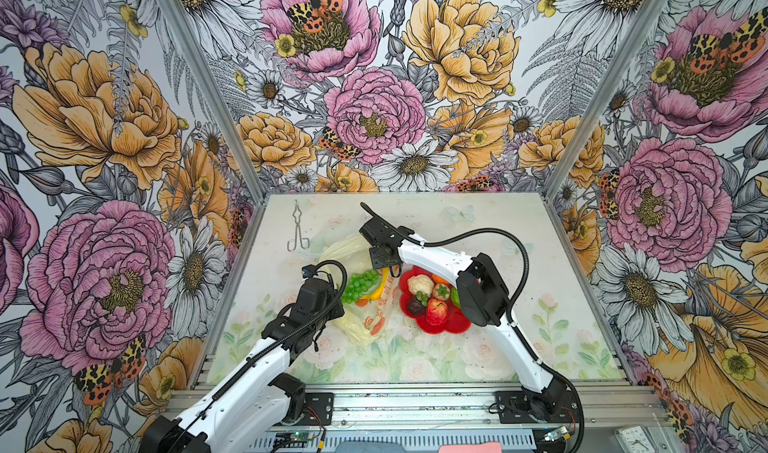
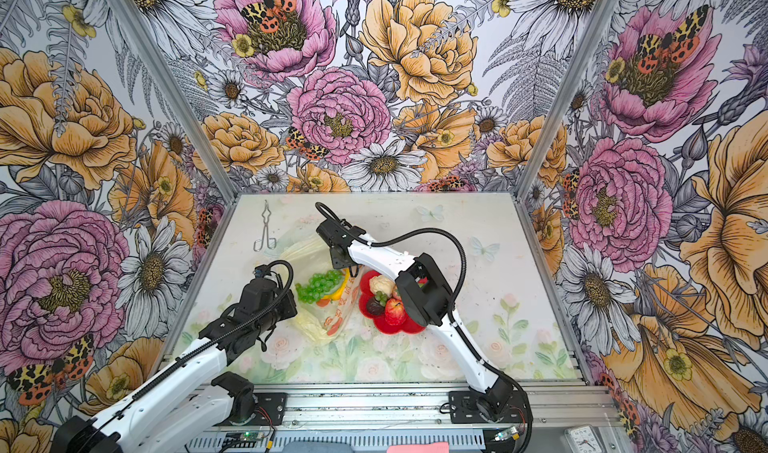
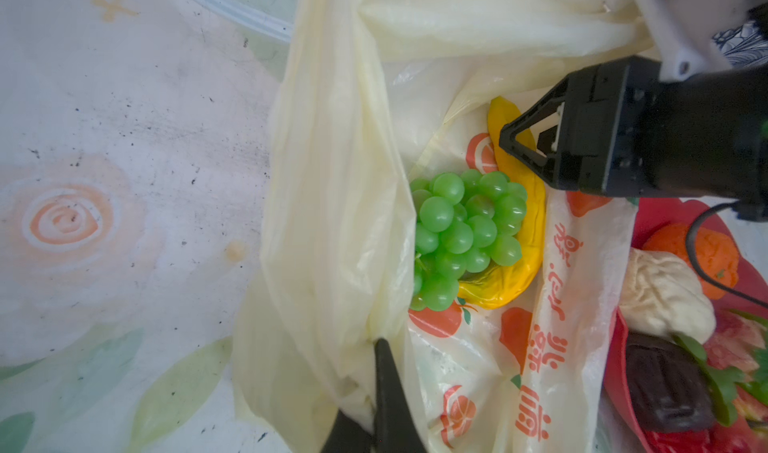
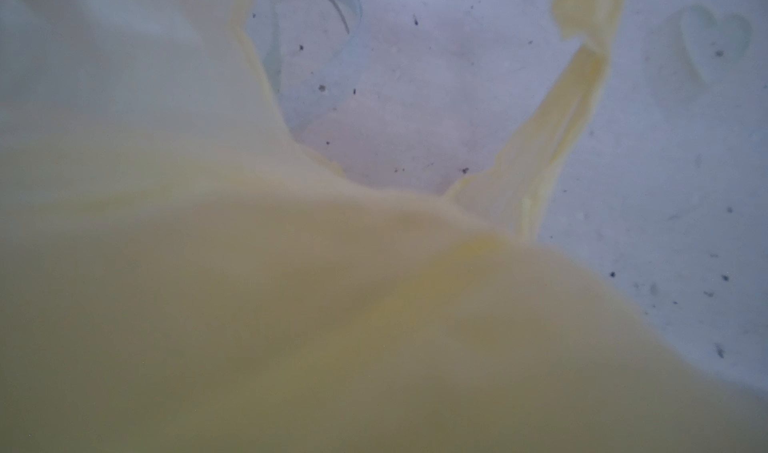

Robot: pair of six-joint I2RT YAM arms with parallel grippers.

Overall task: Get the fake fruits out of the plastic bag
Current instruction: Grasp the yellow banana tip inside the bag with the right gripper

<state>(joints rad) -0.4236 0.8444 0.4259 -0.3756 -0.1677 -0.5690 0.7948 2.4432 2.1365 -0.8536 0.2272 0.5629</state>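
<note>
Floral desk (image 1: 561, 255): most fake fruits (image 1: 436, 310) sit on the red plate (image 1: 461, 326), at three o'clock of the plastic bag (image 1: 361, 330). I see the grape bunch (image 3: 465, 230) and banana (image 3: 528, 239) left inside. My left hand (image 3: 380, 355) pinches the bag's edge. My right hand (image 3: 519, 143), at the banana, does not grip it.

Table (image 1: 540, 305): pale floral surface, speckled with dark marks. Tongs (image 1: 298, 233) lay far left. Bag (image 1: 371, 320) lay at centre, plate (image 1: 455, 325) just right of it.
</note>
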